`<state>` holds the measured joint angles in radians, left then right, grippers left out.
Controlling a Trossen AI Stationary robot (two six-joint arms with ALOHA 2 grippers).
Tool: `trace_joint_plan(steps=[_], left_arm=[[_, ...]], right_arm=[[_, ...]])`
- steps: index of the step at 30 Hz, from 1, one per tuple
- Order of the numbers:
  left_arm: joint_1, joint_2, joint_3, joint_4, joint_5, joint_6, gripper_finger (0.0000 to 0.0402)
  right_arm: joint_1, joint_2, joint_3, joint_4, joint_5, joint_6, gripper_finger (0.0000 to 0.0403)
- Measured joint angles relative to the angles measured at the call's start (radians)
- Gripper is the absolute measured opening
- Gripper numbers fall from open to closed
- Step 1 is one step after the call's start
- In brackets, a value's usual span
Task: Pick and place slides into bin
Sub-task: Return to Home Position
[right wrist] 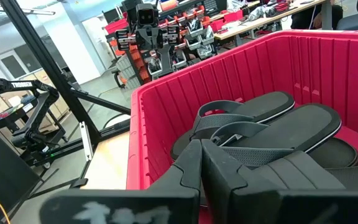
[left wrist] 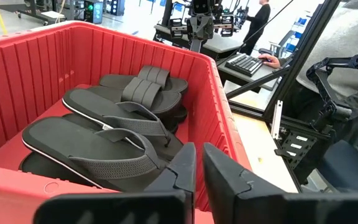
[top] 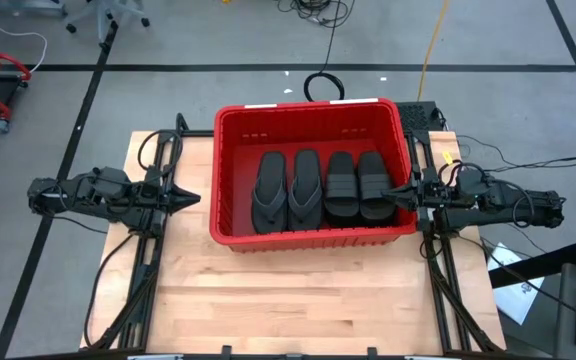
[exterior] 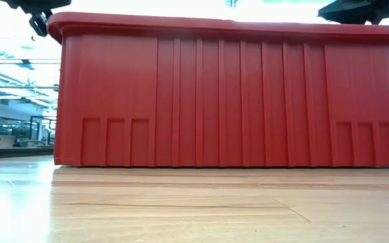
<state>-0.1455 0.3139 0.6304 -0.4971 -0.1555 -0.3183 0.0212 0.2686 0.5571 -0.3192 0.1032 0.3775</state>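
Observation:
The red bin stands at the table's middle. Inside lie two thin thong flip-flops on its left and two ribbed-strap slides on its right, flat and side by side. The left wrist view shows the flip-flops resting on the bin's floor. My left gripper is shut and empty, just left of the bin's left wall. My right gripper is shut and empty at the bin's right rim. The flip-flops also show in the right wrist view. In the low view the bin's near wall hides its contents.
Bare wooden table lies between the bin and the near edge. Arm frames and cables run along both table sides. Beyond the table are workbenches and a person at a keyboard.

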Motion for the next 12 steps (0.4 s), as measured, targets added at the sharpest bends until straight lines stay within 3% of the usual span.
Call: trace_joint_plan(steps=[12], left_arm=[[0.0,0.0,0.0,0.0,0.0,0.0,0.002]], right_arm=[[0.0,0.0,0.0,0.0,0.0,0.0,0.0]])
